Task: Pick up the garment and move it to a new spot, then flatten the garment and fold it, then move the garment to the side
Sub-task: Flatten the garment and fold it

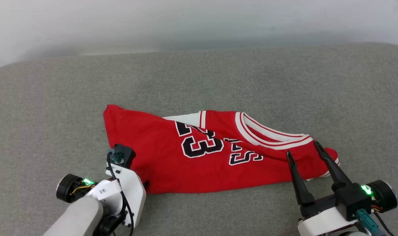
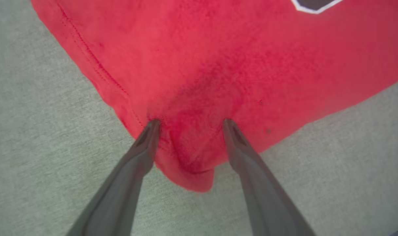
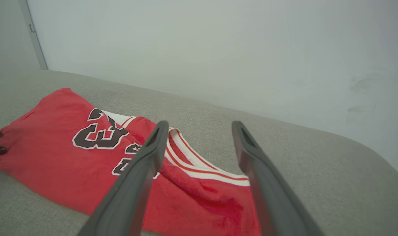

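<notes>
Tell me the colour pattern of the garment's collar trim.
Collar trim: white with thin red stripes, best in the head view.

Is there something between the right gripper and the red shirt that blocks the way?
Nothing visible does. The right gripper is open, right at the collar end of the garment. The left gripper, also open, has its fingertips pressed on the hem corner.

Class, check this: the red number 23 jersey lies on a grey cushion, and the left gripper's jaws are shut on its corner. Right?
No. The left wrist view shows the left gripper with jaws open, tips resting on the jersey corner. The jersey does lie on the grey cushion.
</notes>
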Controlling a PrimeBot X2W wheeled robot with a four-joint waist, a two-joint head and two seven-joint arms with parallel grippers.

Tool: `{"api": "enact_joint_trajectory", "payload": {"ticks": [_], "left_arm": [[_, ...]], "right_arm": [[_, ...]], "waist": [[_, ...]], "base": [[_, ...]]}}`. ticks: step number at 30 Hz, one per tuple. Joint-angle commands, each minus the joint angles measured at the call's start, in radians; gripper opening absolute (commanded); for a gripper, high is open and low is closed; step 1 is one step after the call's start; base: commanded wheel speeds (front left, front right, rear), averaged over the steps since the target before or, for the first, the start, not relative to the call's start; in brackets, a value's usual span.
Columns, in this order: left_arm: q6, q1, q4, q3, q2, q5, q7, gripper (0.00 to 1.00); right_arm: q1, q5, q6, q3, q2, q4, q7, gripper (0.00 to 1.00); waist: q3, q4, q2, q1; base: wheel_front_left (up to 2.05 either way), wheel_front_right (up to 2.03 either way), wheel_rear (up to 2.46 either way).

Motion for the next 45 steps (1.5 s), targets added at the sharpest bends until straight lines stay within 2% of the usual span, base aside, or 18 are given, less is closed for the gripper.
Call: {"api": "enact_joint_trajectory", "payload": {"ticks": [1,9,10,11,12,18,25,27,31,40,45], "left_arm": [[0.006,-0.018,0.003,-0.005,0.002,0.001,0.01,1.0],[-0.017,0.004,0.08,-0.061,-0.024,-0.028,0.11,0.99],[-0.024,0.014,0.095,-0.065,-0.028,-0.036,0.118,0.75],[-0.027,0.021,0.111,-0.07,-0.029,-0.04,0.123,0.07],[-0.037,0.029,0.127,-0.078,-0.029,-0.046,0.129,0.0],[-0.093,0.056,0.141,-0.089,-0.05,-0.078,0.086,0.0],[-0.146,0.04,-0.05,-0.145,-0.078,-0.056,0.051,0.0],[-0.154,0.034,-0.1,-0.17,-0.094,-0.049,0.057,0.0],[-0.172,0.014,-0.149,-0.24,-0.163,-0.048,0.085,0.0],[-0.201,-0.045,-0.015,-0.399,-0.311,-0.038,0.109,0.0],[-0.21,-0.061,0.087,-0.5,-0.374,-0.044,0.066,0.0]], "right_arm": [[-0.016,-0.007,-0.001,0.001,-0.002,-0.001,-0.002,1.0],[-0.021,-0.017,-0.001,0.01,-0.004,-0.002,-0.002,1.0],[-0.022,-0.017,-0.001,0.011,-0.004,-0.002,-0.002,1.0],[-0.023,-0.017,-0.001,0.013,-0.004,-0.002,-0.002,1.0],[-0.024,-0.019,-0.001,0.014,-0.004,-0.003,-0.002,1.0],[-0.02,-0.021,-0.001,0.019,-0.002,0.001,0.0,1.0],[-0.008,-0.013,-0.001,0.006,0.006,0.011,-0.001,1.0],[-0.008,-0.01,-0.001,0.004,0.008,0.015,-0.001,1.0],[-0.012,-0.015,-0.001,-0.002,0.012,0.017,-0.002,1.0],[-0.029,-0.054,-0.001,-0.087,0.028,0.018,-0.002,1.0],[-0.033,-0.067,-0.001,-0.116,0.032,0.026,-0.002,1.0]], "waist": [[0.014,-0.007,0.0,0.0],[0.044,-0.01,0.0,0.0],[0.045,-0.009,0.0,0.0],[0.045,-0.008,0.0,0.0],[0.045,-0.006,0.0,0.0],[0.021,0.007,0.0,0.0],[-0.024,0.017,0.0,0.0],[-0.032,0.017,0.0,0.0],[-0.037,0.01,0.0,0.0],[-0.032,-0.041,0.0,0.0],[-0.032,-0.063,0.0,0.0]], "base": [[0.0,0.0,0.0],[0.0,0.0,0.0],[0.0,0.0,0.0],[0.0,0.0,0.0],[0.0,0.0,0.0],[0.0,0.0,0.0],[0.0,0.0,0.0],[0.0,0.0,0.0],[0.0,0.0,0.0],[0.0,0.0,0.0],[0.0,0.0,0.0]]}}
